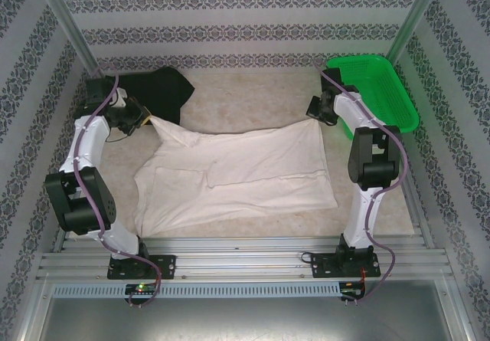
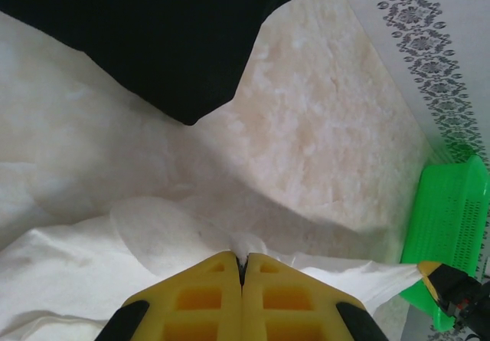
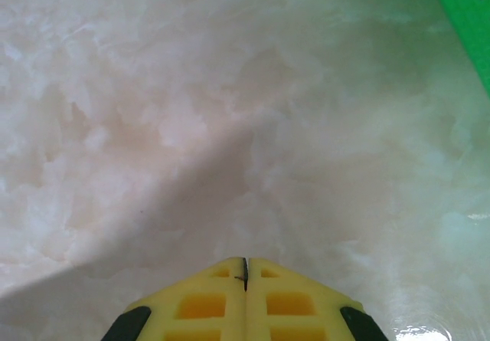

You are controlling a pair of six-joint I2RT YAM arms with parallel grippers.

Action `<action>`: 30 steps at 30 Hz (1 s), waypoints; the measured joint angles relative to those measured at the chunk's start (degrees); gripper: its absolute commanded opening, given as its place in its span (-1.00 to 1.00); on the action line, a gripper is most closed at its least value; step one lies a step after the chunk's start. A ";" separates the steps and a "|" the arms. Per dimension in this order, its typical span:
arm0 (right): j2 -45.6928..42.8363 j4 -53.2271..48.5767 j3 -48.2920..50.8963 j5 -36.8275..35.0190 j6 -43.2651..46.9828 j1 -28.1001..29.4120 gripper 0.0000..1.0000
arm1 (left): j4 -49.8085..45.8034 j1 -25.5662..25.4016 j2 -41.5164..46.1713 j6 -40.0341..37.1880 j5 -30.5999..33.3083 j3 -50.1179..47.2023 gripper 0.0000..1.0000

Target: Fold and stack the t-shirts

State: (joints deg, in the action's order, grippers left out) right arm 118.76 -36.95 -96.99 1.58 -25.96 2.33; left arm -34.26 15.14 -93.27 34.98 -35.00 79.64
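The cream t-shirt (image 1: 237, 172) lies spread across the middle of the table, partly folded over at its left. My left gripper (image 1: 148, 119) is shut on its back left corner, and a small tuft of cloth (image 2: 246, 243) pokes out between the yellow fingertips (image 2: 222, 276). My right gripper (image 1: 315, 116) is shut at the back right corner, and the cloth runs up to its tip (image 2: 438, 273). In the right wrist view the jaws (image 3: 245, 263) are pressed together over bare table. The black t-shirt (image 1: 164, 92) lies at the back left, just behind the left gripper (image 2: 243, 260).
A green mesh basket (image 1: 383, 88) stands at the back right, close behind the right arm, and also appears at the right edge (image 2: 452, 218) of the left wrist view. Patterned walls enclose the table on three sides. Bare tabletop (image 1: 245, 100) lies behind the cream shirt.
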 measured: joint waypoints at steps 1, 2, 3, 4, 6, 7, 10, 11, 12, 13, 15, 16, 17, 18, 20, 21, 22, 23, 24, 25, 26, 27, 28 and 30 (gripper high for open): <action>0.00 0.00 0.00 0.17 0.13 0.02 -1.00 | 0.00 0.09 -0.02 0.00 -0.24 0.24 -1.00; 0.00 0.00 0.00 0.33 0.28 0.00 -1.00 | 0.02 0.22 -0.02 0.00 -0.68 0.48 -1.00; -0.02 0.00 0.00 0.44 0.46 -0.11 -1.00 | 0.04 0.26 -0.02 -0.02 -0.98 0.61 -1.00; -0.02 0.00 0.00 0.52 0.57 -0.20 -1.00 | 0.04 0.37 -0.02 -0.02 -1.27 0.74 -1.00; -0.33 0.11 0.17 0.79 0.76 -0.37 -1.00 | 0.04 0.44 -0.02 -0.04 -1.86 0.79 -1.00; -0.76 0.31 0.61 0.83 0.87 -0.61 -1.00 | 0.04 0.46 0.00 -0.04 -2.32 0.79 -1.00; -2.71 0.39 1.86 0.83 1.03 -0.74 -1.00 | 0.02 0.74 0.57 -0.02 -3.56 0.74 -1.00; -3.58 0.42 2.32 0.83 1.18 -0.79 -1.00 | -0.02 0.94 1.11 -0.04 -3.82 0.72 -1.00; -4.37 0.44 2.71 0.83 1.38 -0.87 -1.00 | -0.02 1.16 1.81 -0.04 -4.04 0.63 -1.00; -5.27 0.39 3.08 0.87 1.64 -1.01 -1.00 | -0.11 1.53 2.78 -0.04 -4.20 0.55 -1.00; -6.51 0.42 3.45 1.01 2.14 -1.38 -1.00 | -0.50 2.54 4.72 -0.24 -4.35 0.37 -1.00; -6.88 0.42 3.50 1.11 2.29 -1.62 -1.00 | -0.90 3.10 5.62 -0.48 -4.26 0.37 -1.00; -7.08 0.44 3.50 1.31 2.40 -1.92 -1.00 | -1.31 3.58 6.29 -0.85 -4.17 0.37 -1.00; -7.10 0.46 3.52 1.31 2.40 -2.21 -1.00 | -1.79 3.96 6.73 -1.36 -4.13 0.42 -1.00; -7.10 0.59 3.87 1.46 2.40 -2.58 -1.00 | -2.80 4.31 6.86 -2.23 -3.93 0.76 -1.00; -7.10 0.59 4.11 1.46 2.40 -2.60 -1.00 | -3.13 4.37 6.75 -2.60 -3.87 0.90 -1.00; -7.10 0.57 4.31 1.49 2.40 -2.60 -1.00 | -3.80 4.37 6.64 -3.08 -3.72 1.22 -1.00; -7.10 0.55 4.39 1.49 2.40 -2.60 -1.00 | -4.46 4.37 6.56 -3.48 -3.54 1.66 -1.00; -7.08 0.52 4.42 1.51 2.40 -2.60 -1.00 | -5.22 4.37 6.45 -3.98 -3.28 2.27 -1.00; -7.08 0.55 4.42 1.51 2.43 -2.56 -1.00 | -5.90 4.37 6.32 -4.61 -2.95 3.04 -1.00; -7.08 0.55 4.42 1.53 2.43 -2.56 -1.00 | -6.45 4.37 6.10 -5.25 -2.78 3.98 -1.00; -7.08 0.55 4.42 1.53 2.43 -2.56 -1.00 | -6.75 4.37 5.88 -5.86 -2.67 4.79 -1.00; -7.08 0.55 4.42 1.53 2.43 -2.58 -1.00 | -7.23 4.37 5.60 -6.47 -2.67 5.73 -1.00; -7.06 0.55 4.42 1.53 2.40 -2.60 -1.00 | -8.37 4.37 4.81 -7.89 -2.67 7.72 -1.00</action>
State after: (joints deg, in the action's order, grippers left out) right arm 111.70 -36.40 -92.58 3.11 -23.55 -0.27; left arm -42.63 19.51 -88.47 27.09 -37.67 87.35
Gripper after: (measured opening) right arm 0.064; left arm 0.051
